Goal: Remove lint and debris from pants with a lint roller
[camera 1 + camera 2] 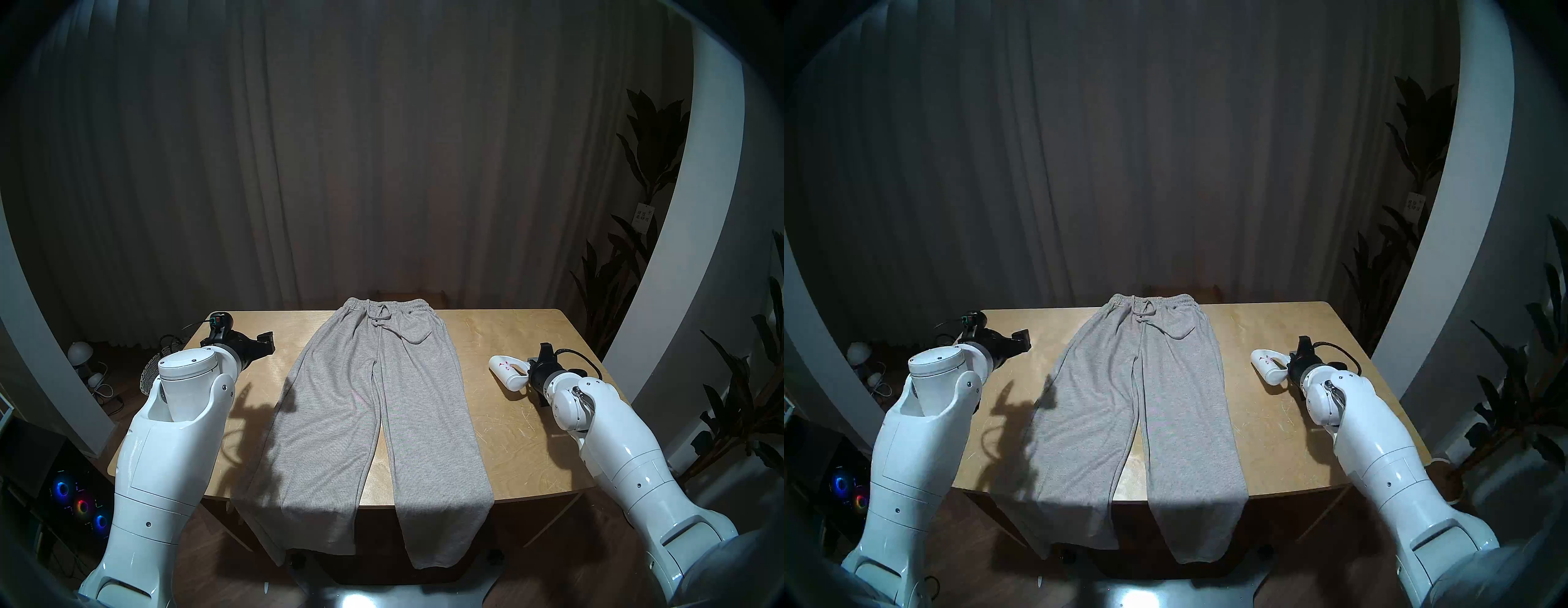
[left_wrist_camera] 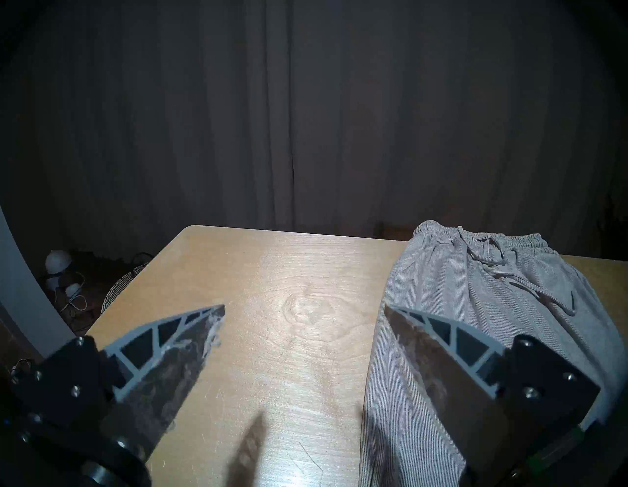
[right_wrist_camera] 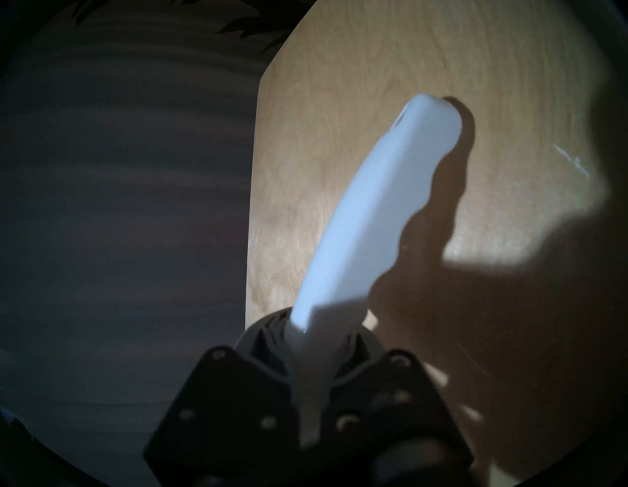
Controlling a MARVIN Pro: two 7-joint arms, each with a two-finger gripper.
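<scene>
1. On the desk I have the pants laid flat down the middle, waistband at the far edge, both cuffs hanging over the near edge.
2. My left arm hovers over the desk's far left, just beside the pants. Its tool stands wide and holds nothing.
3. My right tool is clamped on the roller, which sits to the right of the pants, well apart from them, low over the desk. I cannot tell whether it touches the wood.
4. Red-pink flecks show on the roller's white cylinder. I see no clear flecks on the cloth itself; a faint pink tinge on the left thigh is too dim to call.
5. My judgement: the rolling looks done or nearly so, and I am at the put-down step. The next move calls for lowering the roller onto bare desk and parting the tool, or one more pass if debris remains.
6. Head views give the whole layout and the flecked cylinder. My right wrist view shows only the handle end and its shadow, plus the grip close up. My left wrist view alone shows fluff stuck to its fingers.
</scene>
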